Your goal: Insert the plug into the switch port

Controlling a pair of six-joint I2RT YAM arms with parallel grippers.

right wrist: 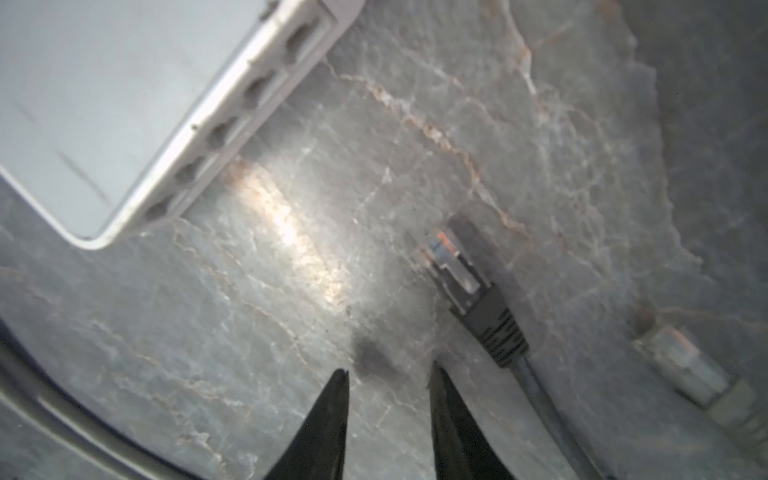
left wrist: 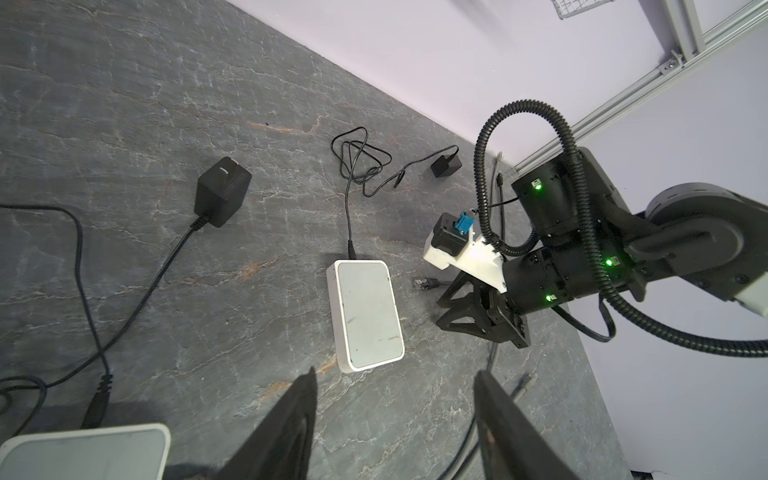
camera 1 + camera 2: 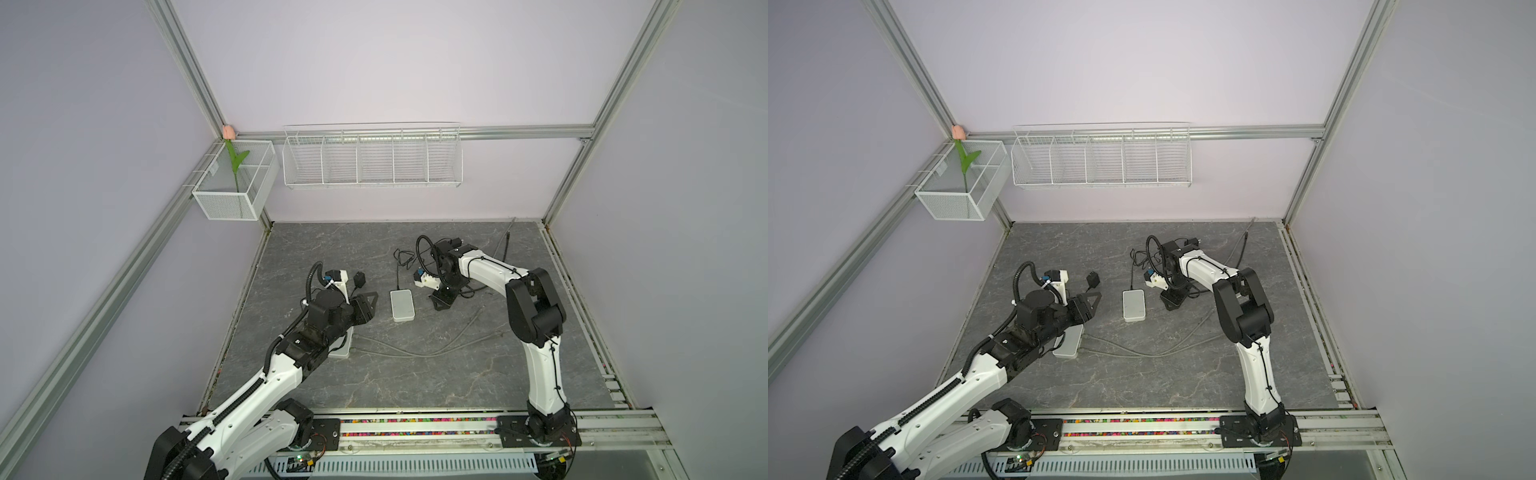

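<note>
Beside the switch (image 1: 124,104), the right gripper (image 1: 386,374) hovers near the plug (image 1: 469,291), jaws parted; left gripper (image 2: 395,374) likewise parted, empty.

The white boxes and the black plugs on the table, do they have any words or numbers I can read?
No words or numbers can be read anywhere.
White switch: no print on top.
Black power adapter: no readable print.
Tag on the mesh basket: too small to read.

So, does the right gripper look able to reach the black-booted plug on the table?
Probably yes. The right gripper hangs low with its jaws apart and empty. The plug lies close by on the table, with nothing between them.
</note>
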